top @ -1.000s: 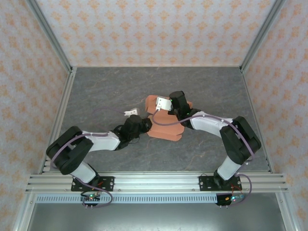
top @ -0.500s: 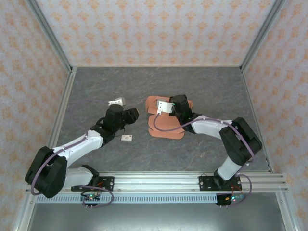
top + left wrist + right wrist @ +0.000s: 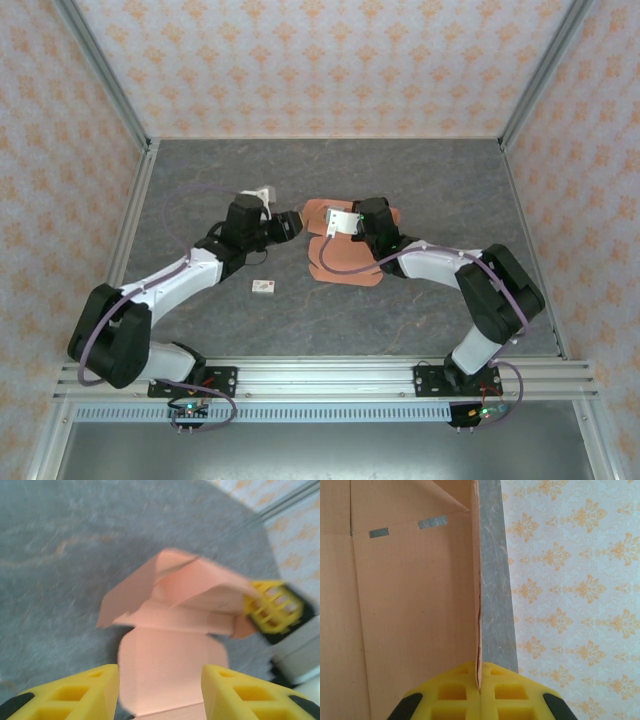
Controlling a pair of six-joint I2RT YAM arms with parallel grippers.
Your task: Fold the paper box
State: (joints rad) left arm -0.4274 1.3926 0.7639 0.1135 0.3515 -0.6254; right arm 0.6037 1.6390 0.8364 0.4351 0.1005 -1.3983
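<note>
The salmon-orange paper box lies partly folded in the middle of the grey table. My right gripper is at its far edge, shut on a raised panel. In the right wrist view that thin panel stands edge-on between the closed yellow fingers. My left gripper sits just left of the box, facing it. In the left wrist view its jaws are open, nothing is held between them, and a rounded flap of the box lies ahead. The right gripper's yellow fingers show at the box's far corner.
A tiny white tag with a red mark lies on the table in front of the left arm. Patterned walls and aluminium rails close the table on three sides. Bare grey table stretches behind and to the right of the box.
My left arm has stretched out and swung from the box's near-left side up to its left end, uncovering the white tag, and its jaws have widened. The right gripper keeps its grip.
</note>
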